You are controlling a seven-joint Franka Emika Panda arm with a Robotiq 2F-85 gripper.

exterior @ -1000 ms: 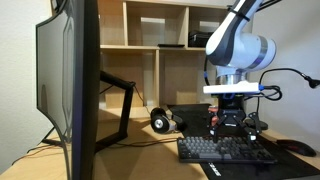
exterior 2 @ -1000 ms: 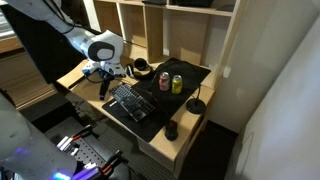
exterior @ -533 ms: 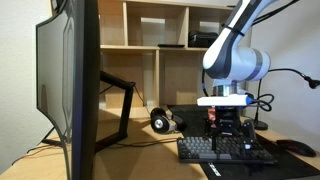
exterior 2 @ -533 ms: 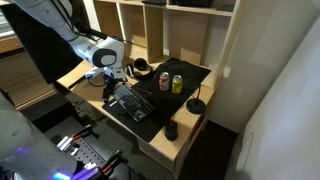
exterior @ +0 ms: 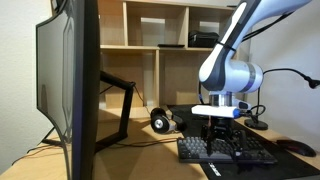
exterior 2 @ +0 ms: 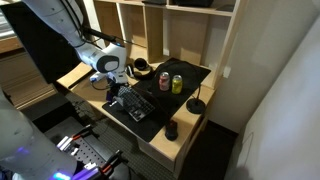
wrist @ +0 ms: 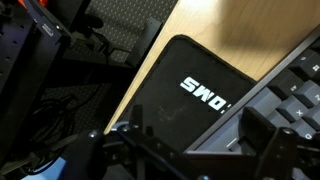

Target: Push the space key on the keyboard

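Black keyboard [exterior: 252,153], pale wooden desk [exterior: 140,152]

Only one text stood large enough to read. In the wrist view, bold white block letters [wrist: 205,92] lay on the dark desk mat [wrist: 170,65], reading roughly "SMO" as they stood there, with a further stroke cut off by the keyboard [wrist: 292,85] on the right. In an exterior view, a white mark [exterior: 213,170] on the mat's near edge and the prints on the drink cans [exterior 2: 170,83] were too small to read.

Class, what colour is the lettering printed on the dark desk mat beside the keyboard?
White lettering on the black desk mat, clearest in the wrist view.
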